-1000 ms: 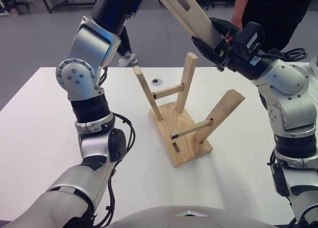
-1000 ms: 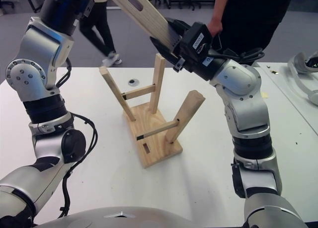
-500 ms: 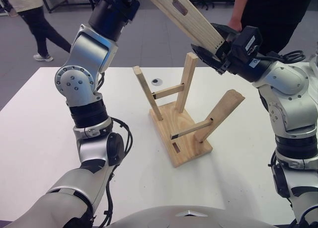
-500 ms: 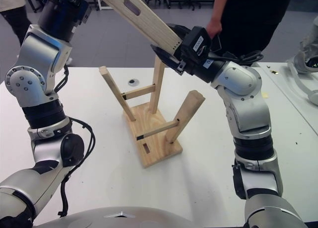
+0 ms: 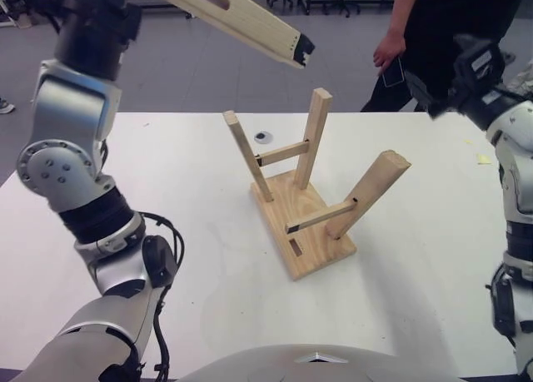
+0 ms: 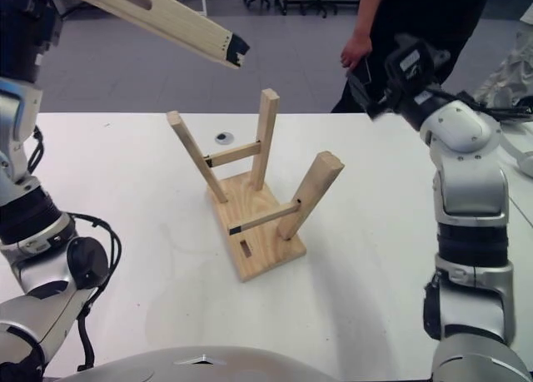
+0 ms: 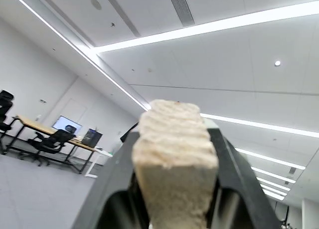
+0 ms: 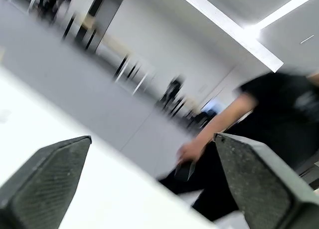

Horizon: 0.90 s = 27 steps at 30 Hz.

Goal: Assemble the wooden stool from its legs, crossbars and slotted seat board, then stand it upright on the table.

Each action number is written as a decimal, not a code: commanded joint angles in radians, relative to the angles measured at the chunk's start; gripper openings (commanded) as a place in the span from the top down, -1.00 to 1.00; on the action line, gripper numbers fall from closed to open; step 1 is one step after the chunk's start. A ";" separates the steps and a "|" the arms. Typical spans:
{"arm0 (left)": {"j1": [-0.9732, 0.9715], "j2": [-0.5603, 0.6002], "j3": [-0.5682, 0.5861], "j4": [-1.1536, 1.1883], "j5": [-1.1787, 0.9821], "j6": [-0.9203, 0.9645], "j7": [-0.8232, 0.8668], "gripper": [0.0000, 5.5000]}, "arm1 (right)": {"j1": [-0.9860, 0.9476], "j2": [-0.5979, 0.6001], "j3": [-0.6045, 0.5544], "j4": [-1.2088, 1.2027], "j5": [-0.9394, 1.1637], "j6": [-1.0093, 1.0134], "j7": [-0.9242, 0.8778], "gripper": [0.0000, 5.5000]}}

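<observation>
Two grippers: the left gripper (image 7: 177, 189) clamps a long pale slotted wooden board (image 5: 241, 24); the right gripper (image 8: 149, 181) gapes empty, with the upturned half-built wooden stool (image 5: 308, 224) down to its left.

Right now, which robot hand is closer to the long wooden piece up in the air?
Left. The left gripper clamps one end of the wooden piece; the right gripper hangs open beyond its other end, apart.

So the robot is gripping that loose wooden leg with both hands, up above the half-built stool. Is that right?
Not quite: only the left hand grips the loose wooden leg, up above the half-built stool. The right hand is open and off to the side, apart from the leg. The right wrist view shows it spread wide with nothing in it.
</observation>
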 commanded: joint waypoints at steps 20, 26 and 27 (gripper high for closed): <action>0.795 0.082 -0.147 -0.424 -0.004 0.011 0.438 0.63 | 0.466 0.197 0.344 -0.266 -0.108 0.047 -0.002 -0.67; 0.877 0.134 -0.164 -0.474 -0.026 0.000 0.585 0.63 | 0.500 0.213 0.313 -0.275 -0.116 0.052 -0.041 -0.67; 0.882 0.142 -0.168 -0.481 -0.012 -0.003 0.587 0.63 | 0.501 0.216 0.308 -0.274 -0.115 0.053 -0.044 -0.67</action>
